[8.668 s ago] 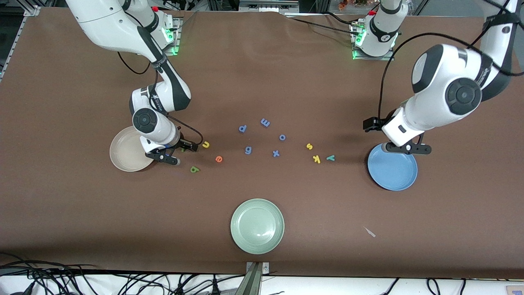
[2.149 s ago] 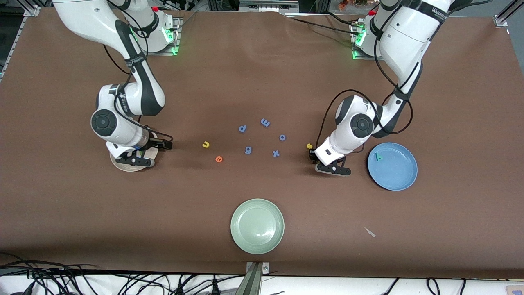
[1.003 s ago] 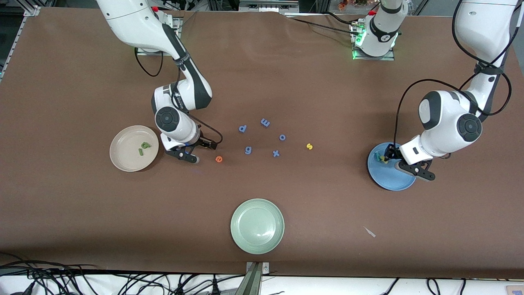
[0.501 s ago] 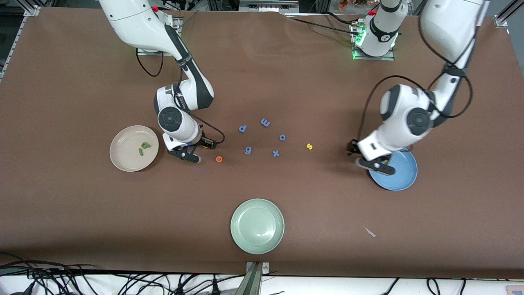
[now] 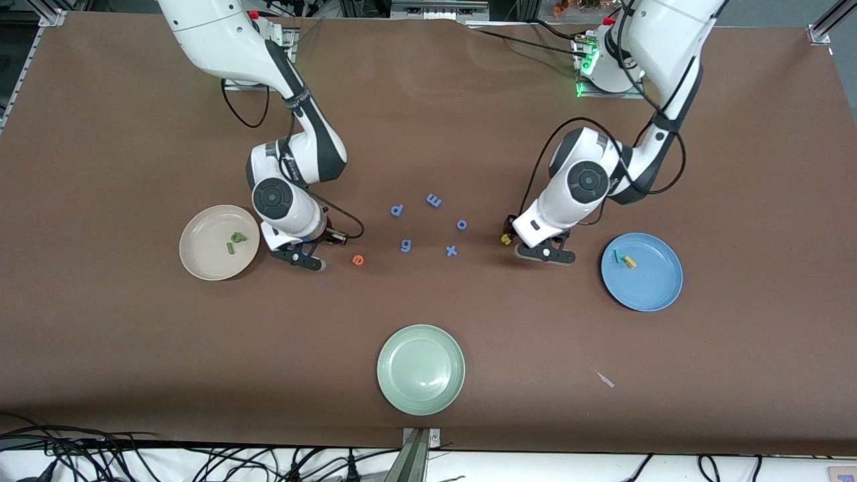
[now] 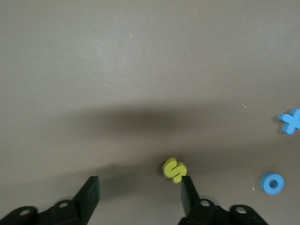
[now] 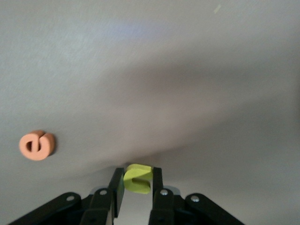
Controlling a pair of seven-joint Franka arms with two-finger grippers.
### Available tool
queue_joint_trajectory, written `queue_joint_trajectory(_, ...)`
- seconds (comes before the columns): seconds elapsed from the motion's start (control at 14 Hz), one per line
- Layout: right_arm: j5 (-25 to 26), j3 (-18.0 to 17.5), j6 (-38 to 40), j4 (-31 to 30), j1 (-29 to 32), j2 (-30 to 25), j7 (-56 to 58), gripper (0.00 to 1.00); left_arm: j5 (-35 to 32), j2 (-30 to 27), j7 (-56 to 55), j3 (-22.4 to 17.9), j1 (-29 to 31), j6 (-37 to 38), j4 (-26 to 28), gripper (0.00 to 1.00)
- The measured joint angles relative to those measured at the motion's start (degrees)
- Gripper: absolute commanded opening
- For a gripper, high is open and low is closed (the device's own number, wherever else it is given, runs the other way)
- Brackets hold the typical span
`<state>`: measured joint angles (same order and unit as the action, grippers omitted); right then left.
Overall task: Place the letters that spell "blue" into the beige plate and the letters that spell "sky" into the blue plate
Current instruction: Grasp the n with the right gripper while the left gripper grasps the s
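The beige plate (image 5: 201,264) holds the dark green "b" (image 5: 238,236) and the green "l" (image 5: 229,248). Beside it, toward the table's middle, my right gripper (image 7: 137,182) is shut on the yellow "u" (image 7: 137,178), low at the table. The orange "e" (image 5: 358,260) lies close by. In the blue plate (image 5: 653,291) rest the teal "y" (image 5: 620,257) and the yellow "k" (image 5: 630,264). My left gripper (image 6: 139,190) stands open low over the table. The yellow "s" (image 6: 174,169) lies against the tip of one finger (image 6: 187,187).
Blue letters lie between the two grippers: "p" (image 5: 397,210), "m" (image 5: 434,199), "o" (image 5: 462,224), "g" (image 5: 406,246) and "x" (image 5: 451,251). A pale green plate (image 5: 420,369) sits nearest the front camera. A small pale scrap (image 5: 605,379) lies nearer the camera than the blue plate.
My left arm left the "k" in the blue plate and swung over to the "s". My right gripper closed on the "u" and barely moved.
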<state>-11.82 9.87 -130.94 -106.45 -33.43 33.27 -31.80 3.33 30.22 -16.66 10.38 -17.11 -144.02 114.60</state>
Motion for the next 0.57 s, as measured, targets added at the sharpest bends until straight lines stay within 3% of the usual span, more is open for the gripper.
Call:
queue_joint_trajectory(0.29, 0.31, 10.93, 13.0, 4.3, 0.36, -1.71, 20.14, 0.22, 0.0, 3.69, -1.78, -0.02, -1.9, -2.33, -1.35, 0.76)
queue_joint_trajectory(0.43, 0.32, 15.95, 15.61, 4.07, 0.8, -2.2, 28.93, 0.22, 0.0, 3.88, -1.8, -0.02, -2.05, -2.32, -1.85, 0.66)
queue_joint_trajectory(0.5, 0.34, 17.45, 15.82, 3.63, 1.2, -1.96, 31.23, 0.29, 0.0, 3.92, -1.8, -0.03, -2.11, -2.32, -1.91, 0.56)
queue_joint_trajectory(0.57, 0.34, 18.31, 15.81, 3.21, 1.84, -1.27, 32.6, 0.57, -0.01, 3.92, -1.8, -0.07, -2.17, -2.32, -1.93, 0.48)
